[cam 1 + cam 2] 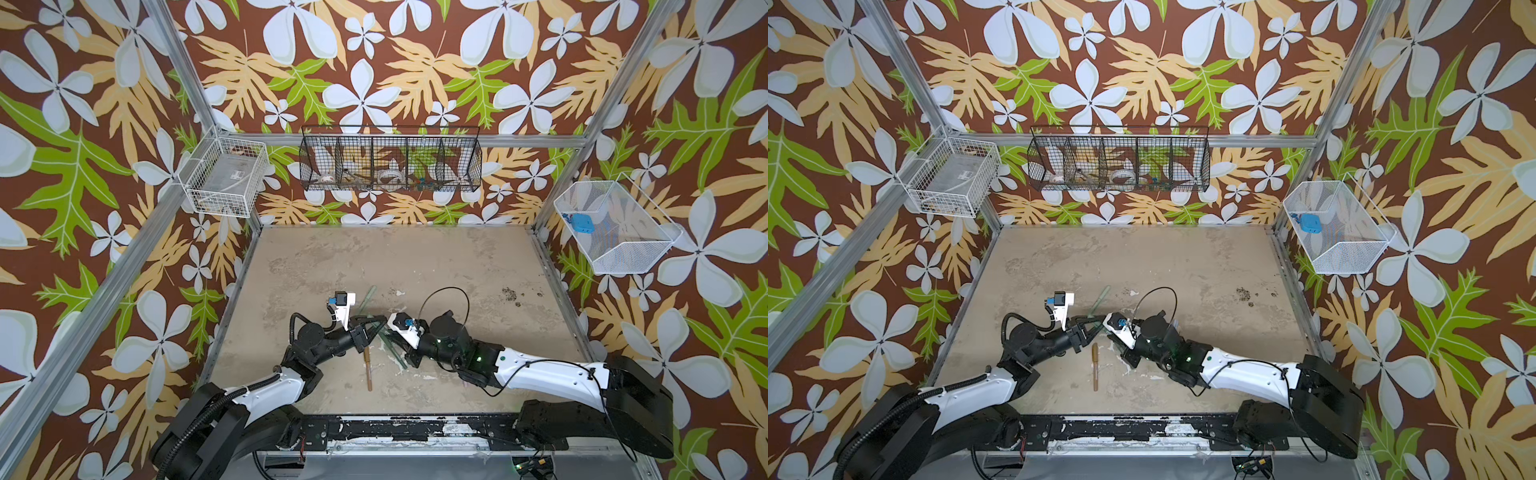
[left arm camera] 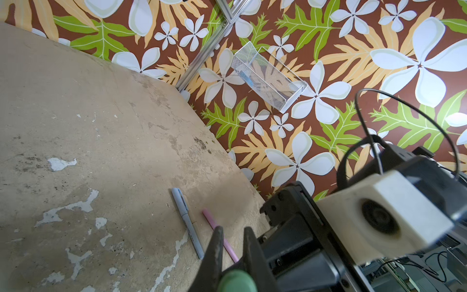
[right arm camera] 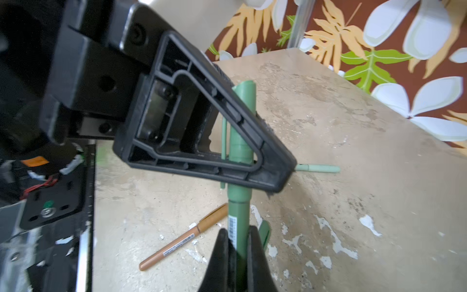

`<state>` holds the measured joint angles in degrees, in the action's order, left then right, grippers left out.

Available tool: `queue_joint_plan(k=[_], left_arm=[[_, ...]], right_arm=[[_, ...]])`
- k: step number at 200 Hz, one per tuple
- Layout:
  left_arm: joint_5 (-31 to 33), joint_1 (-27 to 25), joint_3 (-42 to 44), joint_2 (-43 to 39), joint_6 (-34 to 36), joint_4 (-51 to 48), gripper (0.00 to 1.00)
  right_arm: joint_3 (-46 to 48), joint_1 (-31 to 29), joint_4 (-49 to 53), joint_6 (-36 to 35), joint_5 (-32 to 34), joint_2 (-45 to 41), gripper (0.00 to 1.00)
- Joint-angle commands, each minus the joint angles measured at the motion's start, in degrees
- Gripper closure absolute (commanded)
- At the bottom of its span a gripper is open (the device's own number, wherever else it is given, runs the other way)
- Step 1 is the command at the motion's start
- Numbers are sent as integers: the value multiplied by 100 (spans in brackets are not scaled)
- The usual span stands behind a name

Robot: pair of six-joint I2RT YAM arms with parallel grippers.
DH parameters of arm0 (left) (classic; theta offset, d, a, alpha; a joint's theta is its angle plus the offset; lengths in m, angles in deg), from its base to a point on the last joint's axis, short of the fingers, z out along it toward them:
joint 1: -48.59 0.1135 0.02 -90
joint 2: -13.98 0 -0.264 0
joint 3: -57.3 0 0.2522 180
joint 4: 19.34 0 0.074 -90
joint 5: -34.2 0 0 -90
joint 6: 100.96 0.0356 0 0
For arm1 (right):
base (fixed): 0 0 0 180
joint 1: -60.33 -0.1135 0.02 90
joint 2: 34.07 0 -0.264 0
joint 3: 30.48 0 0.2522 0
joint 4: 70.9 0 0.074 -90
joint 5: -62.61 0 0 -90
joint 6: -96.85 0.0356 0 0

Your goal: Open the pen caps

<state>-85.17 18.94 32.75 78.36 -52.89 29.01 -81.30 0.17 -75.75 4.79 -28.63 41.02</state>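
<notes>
A green pen is held off the table between both arms. My right gripper (image 3: 237, 231) is shut on its dark green body (image 3: 236, 215), beside the barcode label. My left gripper (image 2: 233, 230) is shut on its lighter green pen cap (image 3: 242, 113), whose round end (image 2: 236, 280) shows between the jaws. The cap meets the body just below the left fingers (image 3: 227, 141). In both top views the two grippers meet near the table's middle (image 1: 380, 326) (image 1: 1096, 324). Capped pens lie on the table: brown (image 1: 368, 370), sage green (image 1: 365, 297), light blue (image 2: 188, 225) and pink (image 2: 219, 235).
More green pens (image 1: 397, 355) lie under the right wrist. A white wire basket (image 1: 226, 178) hangs at the back left, a black one (image 1: 390, 166) on the back wall, and a white mesh one (image 1: 615, 228) on the right. A black rail (image 1: 415, 428) runs along the front edge.
</notes>
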Motion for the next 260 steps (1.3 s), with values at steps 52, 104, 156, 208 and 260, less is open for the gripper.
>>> queue_joint_plan(k=[52, 104, 156, 208, 260], left_arm=[[731, 108, -2, -116, 97, 408, 100], [730, 117, 6, -171, 102, 399, 100], [739, 126, 6, -213, 115, 350, 100], [761, 130, 15, -270, 132, 303, 100], [467, 69, -115, -36, 317, 316, 100]], right_arm=[[-181, -684, 1205, -274, 1808, 497, 100], [118, 252, 1015, -41, -1051, 16, 100], [-272, -158, 1583, -213, 989, 503, 100], [-287, -591, 1336, -244, 1826, 657, 100], [322, -255, 529, -102, 26, -515, 100]])
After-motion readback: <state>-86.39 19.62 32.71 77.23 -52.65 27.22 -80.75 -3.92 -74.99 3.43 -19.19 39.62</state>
